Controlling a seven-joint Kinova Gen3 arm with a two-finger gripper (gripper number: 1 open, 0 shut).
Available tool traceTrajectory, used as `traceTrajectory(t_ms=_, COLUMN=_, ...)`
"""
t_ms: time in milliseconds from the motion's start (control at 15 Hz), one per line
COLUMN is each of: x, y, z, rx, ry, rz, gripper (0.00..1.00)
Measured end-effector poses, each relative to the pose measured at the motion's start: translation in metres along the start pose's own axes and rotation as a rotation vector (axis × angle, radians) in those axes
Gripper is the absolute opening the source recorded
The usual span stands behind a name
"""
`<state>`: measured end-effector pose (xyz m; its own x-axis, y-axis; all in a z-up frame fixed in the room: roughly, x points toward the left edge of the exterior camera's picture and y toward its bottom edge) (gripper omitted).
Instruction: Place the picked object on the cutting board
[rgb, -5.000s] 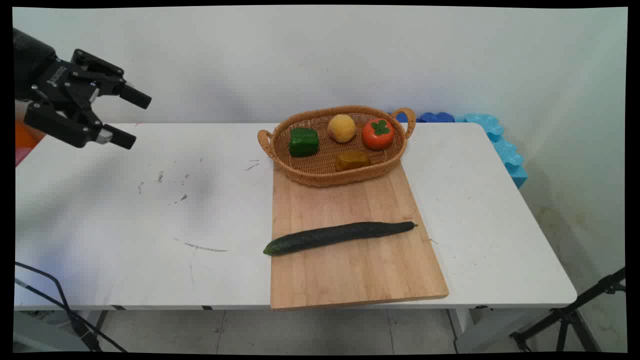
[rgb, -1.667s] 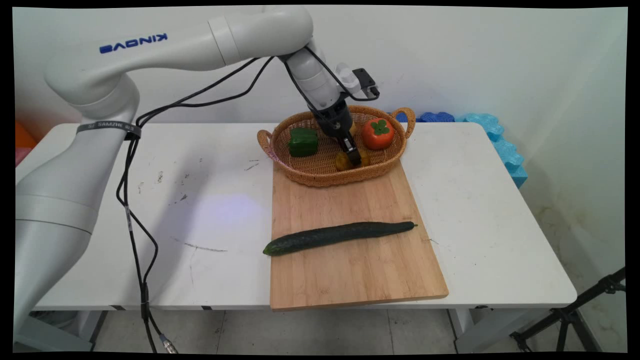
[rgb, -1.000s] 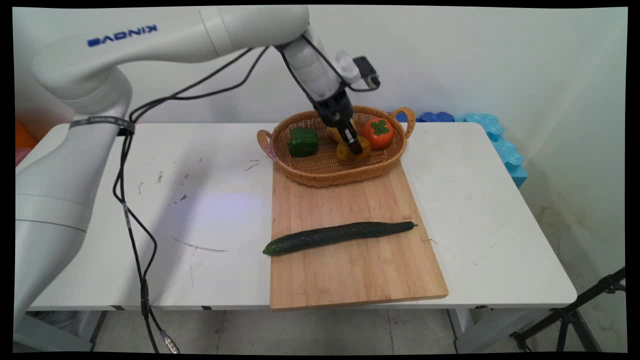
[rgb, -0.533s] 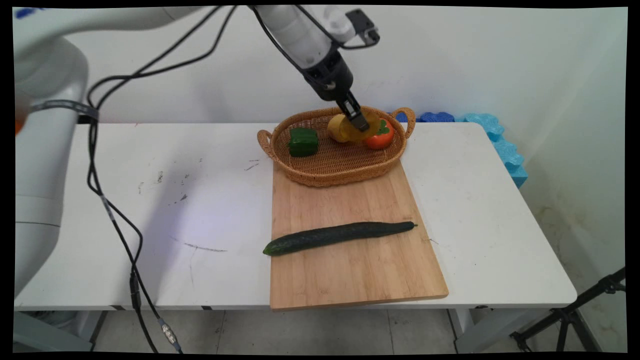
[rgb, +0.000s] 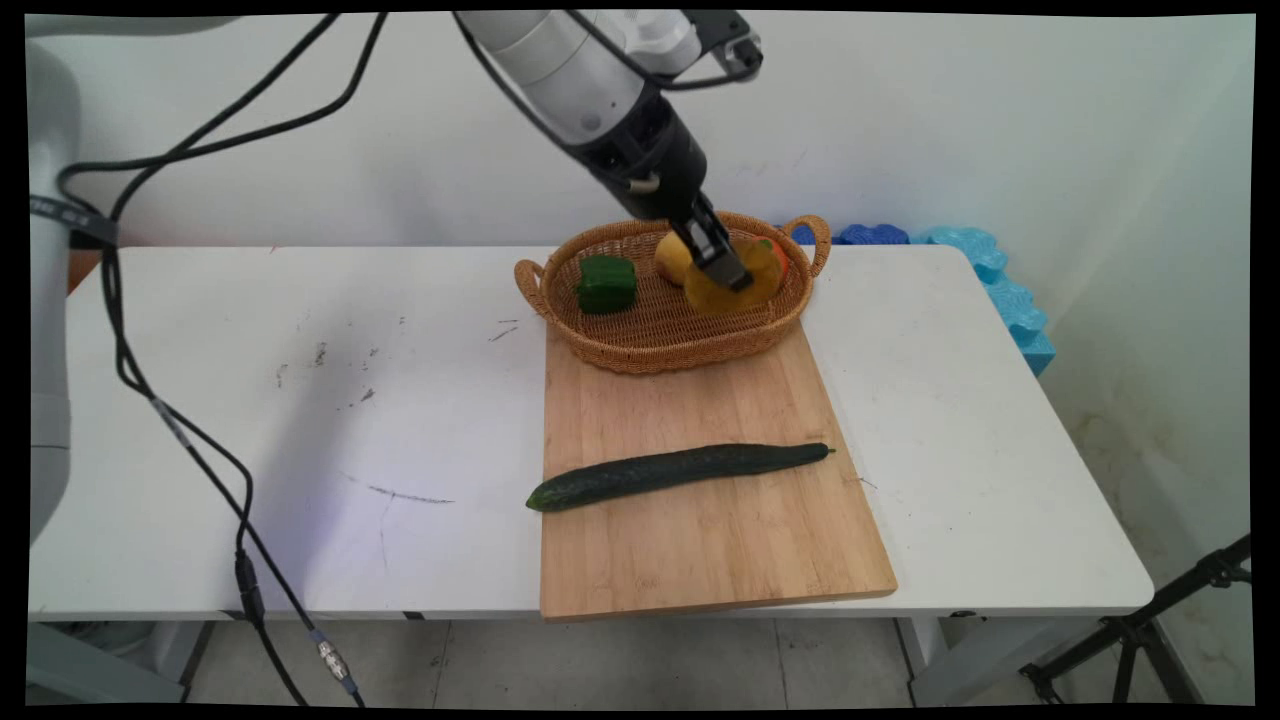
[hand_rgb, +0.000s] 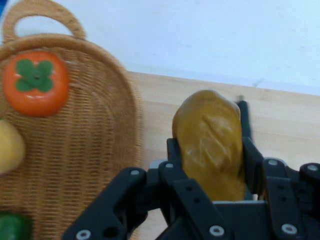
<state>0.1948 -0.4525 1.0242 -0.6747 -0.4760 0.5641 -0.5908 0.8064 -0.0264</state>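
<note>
The white table (rgb: 250, 420) carries a wooden cutting board (rgb: 700, 540) reaching its near edge. A wicker basket (rgb: 640, 335) sits at the board's far edge, a long dark cucumber (rgb: 680, 472) lies across the board's middle — its blunt end past the left edge. Above the basket hangs the black gripper (rgb: 728, 272), clamped on a brownish-yellow potato (hand_rgb: 210, 145) — lifted clear of the basket floor. Inside remain a green pepper (rgb: 606, 283) at the left, a yellow fruit (rgb: 670, 255) and an orange persimmon (hand_rgb: 35, 82) toward the far rim
</note>
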Motion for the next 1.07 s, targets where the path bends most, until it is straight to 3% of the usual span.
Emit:
traceTrajectory(t_ms=267, x=-0.016, y=0.042, z=0.008, rx=-0.041, ry=-0.009, rz=-0.018, gripper=0.0)
traceTrajectory(t_ms=533, x=-0.031, y=0.073, z=0.036, rx=-0.075, ry=-0.025, rz=-0.023, gripper=0.0)
traceTrajectory(t_ms=1067, x=-0.056, y=0.105, z=0.109, rx=-0.113, ry=-0.069, rz=-0.038, gripper=0.0)
